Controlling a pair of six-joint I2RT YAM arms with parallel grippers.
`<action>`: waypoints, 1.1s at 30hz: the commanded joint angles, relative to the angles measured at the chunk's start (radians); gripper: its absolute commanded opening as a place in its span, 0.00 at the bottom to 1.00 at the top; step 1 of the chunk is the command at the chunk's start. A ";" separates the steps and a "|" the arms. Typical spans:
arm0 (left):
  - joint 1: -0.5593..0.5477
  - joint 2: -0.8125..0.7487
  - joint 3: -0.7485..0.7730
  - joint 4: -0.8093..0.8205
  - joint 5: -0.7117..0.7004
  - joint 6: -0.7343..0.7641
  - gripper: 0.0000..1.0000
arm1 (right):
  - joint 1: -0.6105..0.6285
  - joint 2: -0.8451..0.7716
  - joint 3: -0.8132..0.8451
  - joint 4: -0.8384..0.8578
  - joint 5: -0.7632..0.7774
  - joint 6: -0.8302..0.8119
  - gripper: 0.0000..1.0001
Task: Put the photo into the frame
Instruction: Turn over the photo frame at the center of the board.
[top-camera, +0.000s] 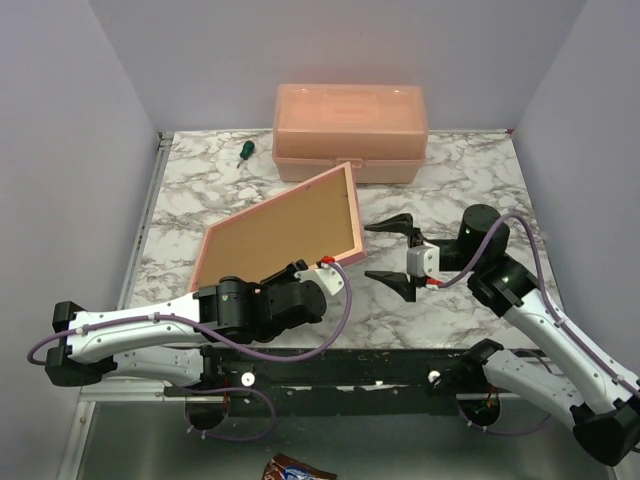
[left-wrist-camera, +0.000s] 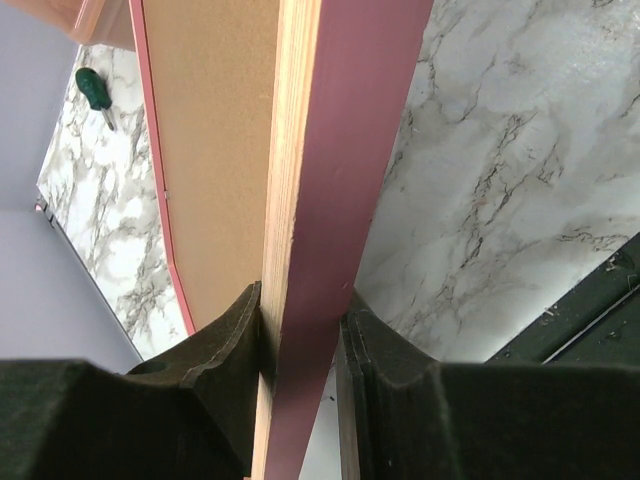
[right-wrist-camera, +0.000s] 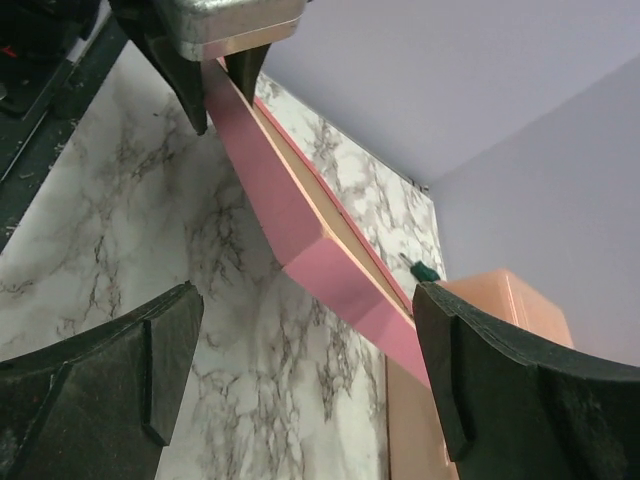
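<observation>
In the top external view, the frame (top-camera: 355, 210) is held tilted over the middle of the counter, back upward, with the brown backing board (top-camera: 285, 232) seated in it. Its near rail is clamped by the left gripper (top-camera: 322, 265). The right gripper (top-camera: 368, 251) is spread wide just beside the frame's right edge. A pink plastic box (top-camera: 350, 130) and a green screwdriver (top-camera: 244, 150) are set by the far edge.

In the left wrist view, both pads (left-wrist-camera: 225, 330) are shown pressed on the rail, which is hidden from above.

In the right wrist view, clear space is shown between the fingers (right-wrist-camera: 150, 350) and the frame.

The photo is seen nowhere. Opening the frame is judged the step in hand; next, the board must be freed.
</observation>
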 joint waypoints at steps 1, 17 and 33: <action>-0.003 -0.031 0.059 0.095 0.087 -0.095 0.11 | 0.002 0.081 0.022 0.075 -0.170 -0.143 0.91; -0.003 -0.062 0.075 0.100 0.111 -0.104 0.12 | 0.052 0.241 0.081 0.068 -0.215 -0.174 0.33; -0.003 -0.136 0.219 0.139 0.059 -0.107 0.98 | 0.052 0.191 0.080 0.083 -0.203 0.020 0.01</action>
